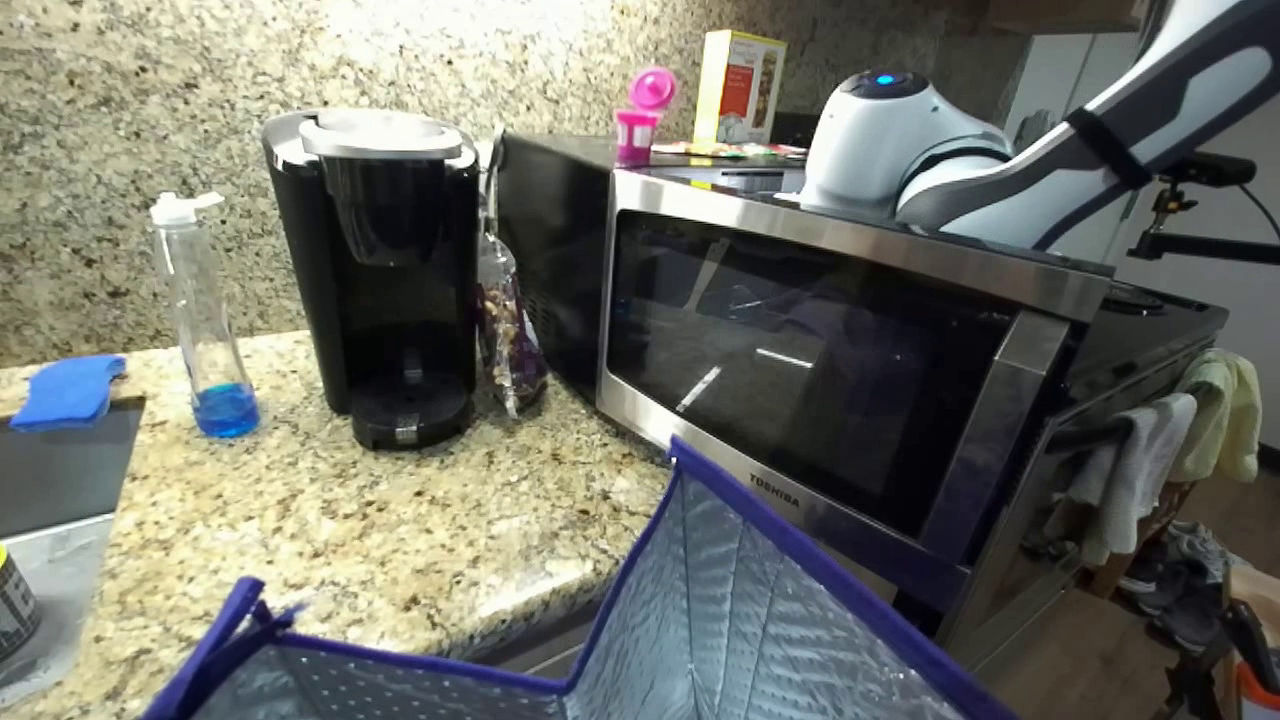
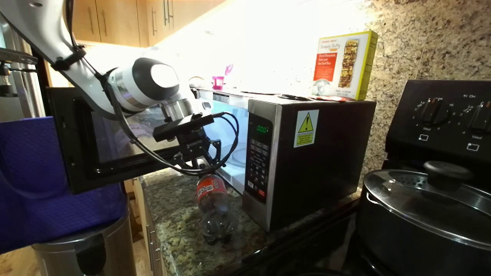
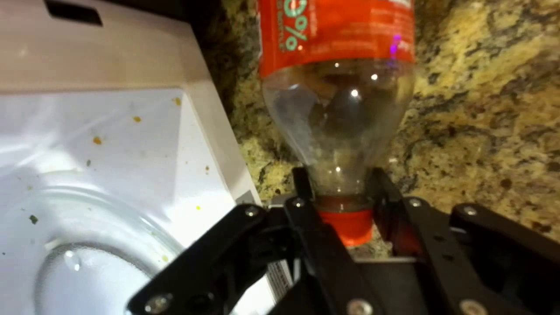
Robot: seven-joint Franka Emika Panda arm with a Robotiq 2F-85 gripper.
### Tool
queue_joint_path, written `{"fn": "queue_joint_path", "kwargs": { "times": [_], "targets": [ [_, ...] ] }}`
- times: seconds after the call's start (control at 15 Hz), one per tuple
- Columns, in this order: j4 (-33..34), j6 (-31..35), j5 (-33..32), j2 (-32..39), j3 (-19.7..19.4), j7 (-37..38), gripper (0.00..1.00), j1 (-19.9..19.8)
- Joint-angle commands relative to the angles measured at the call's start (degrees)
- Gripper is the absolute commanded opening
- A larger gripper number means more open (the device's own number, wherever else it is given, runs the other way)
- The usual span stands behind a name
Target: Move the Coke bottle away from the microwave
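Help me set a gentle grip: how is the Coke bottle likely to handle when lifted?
The Coke bottle is probably light: its clear lower part looks empty. Its smooth, thin-looking plastic may flex if squeezed. Held only at the neck by the end effector, it may swing.

Coffee mkr [image 1: 385, 240] stands on ctr [image 1: 400, 530], lidded pot [image 2: 425, 218] on stove [image 2: 448, 128].
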Motion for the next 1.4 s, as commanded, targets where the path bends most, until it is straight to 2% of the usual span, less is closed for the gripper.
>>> {"fn": "queue_joint_path", "kwargs": {
  "times": [0.0,0.2,0.53,0.67,0.93,1.0,1.07,1.13,1.2,1.33],
  "targets": [
    [-12.5,6.6,1.4,-11.1,-0.8,5.2,0.11,-0.8],
    [-17.9,14.7,-1.1,-16.2,-2.5,8.3,0.11,-1.0],
    [-21.8,31.4,-7.0,-19.9,-6.0,7.6,0.11,-1.9],
    [-23.6,38.3,-3.4,-19.7,-6.3,4.2,0.11,-2.6],
    [-27.2,51.7,-1.7,-17.2,-7.0,5.6,0.11,-2.9],
    [-27.4,55.5,-5.0,-15.7,-9.1,9.4,0.11,-1.4],
    [-27.7,58.8,-7.2,-14.3,-9.5,12.0,0.11,-1.5],
    [-26.3,52.9,-11.4,-18.7,-9.4,20.1,0.11,1.7],
    [-26.6,53.3,-13.9,-18.6,-9.6,23.2,0.11,1.6],
    [-26.4,52.2,-19.1,-20.7,-11.8,32.7,0.11,4.8]
  ]
}}
